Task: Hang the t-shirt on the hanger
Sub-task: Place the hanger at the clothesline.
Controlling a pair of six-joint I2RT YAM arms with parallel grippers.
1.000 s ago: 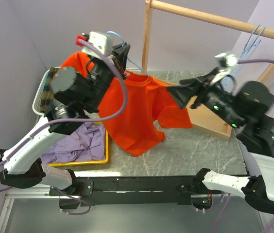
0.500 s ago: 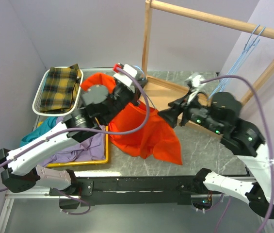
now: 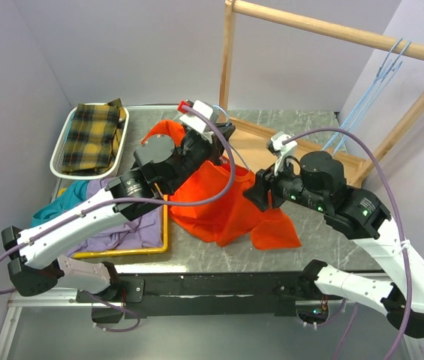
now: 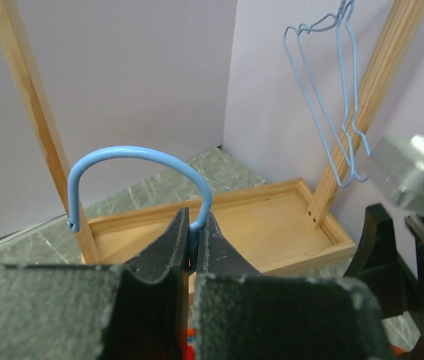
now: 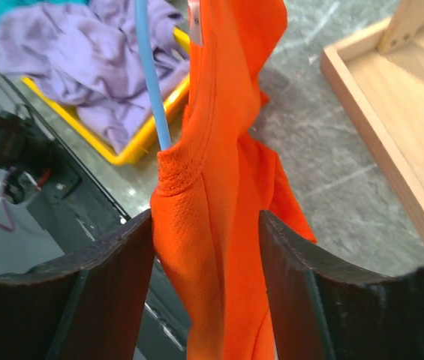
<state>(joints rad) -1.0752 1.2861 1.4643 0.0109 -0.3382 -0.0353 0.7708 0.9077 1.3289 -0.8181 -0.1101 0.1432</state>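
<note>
Left fingers point(image 4: 194, 225) pinched shut on the hanger point(image 4: 140, 152) neck, t-shirt point(image 5: 227, 112) draping from it over mid-counter point(image 3: 324, 225), long axis 12-to-6 between the right fingers point(image 5: 205, 221), spread wide astride the fold (no clamp visible), approaching from its 3 o'clock.

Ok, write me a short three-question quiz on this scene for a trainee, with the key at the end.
1. True or false: the left gripper is shut on the hanger just below its hook.
2. Pick one: what hangs between the open fingers of the right gripper? A) a towel B) the t-shirt C) a sock
3. Fill in: the purple garment lies in a tray whose rim is coloured ____.
Key: 1 true; 2 B; 3 yellow.
</note>
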